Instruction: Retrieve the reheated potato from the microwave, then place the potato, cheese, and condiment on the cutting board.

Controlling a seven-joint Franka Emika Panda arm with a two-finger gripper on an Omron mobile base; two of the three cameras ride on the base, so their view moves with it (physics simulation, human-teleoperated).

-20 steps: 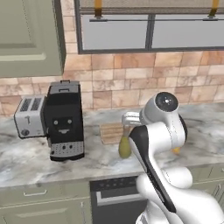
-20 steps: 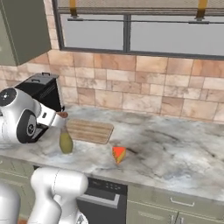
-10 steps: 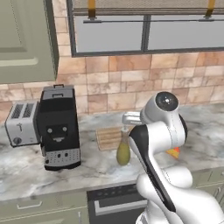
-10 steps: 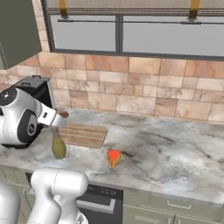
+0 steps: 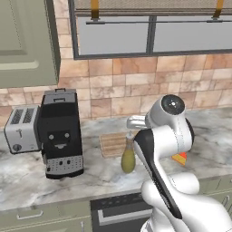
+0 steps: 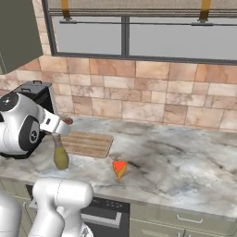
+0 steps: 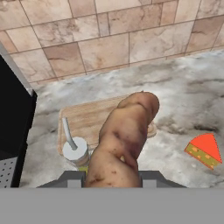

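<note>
I see my gripper (image 7: 113,177) with its jaws clamped on the potato (image 7: 124,139), held above the cutting board (image 7: 94,116), with the condiment (image 6: 60,154) and cheese (image 6: 120,169) on the counter (image 6: 185,162).

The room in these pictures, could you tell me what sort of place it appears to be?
Most likely a home kitchen. A marble-look counter runs under a tiled wall, with a toaster and a black coffee machine standing on it, and a wooden cutting board lies by a condiment bottle.

condiment (image 5: 128,158) before cutting board (image 5: 113,143) (cheese (image 6: 120,169) right)
</note>
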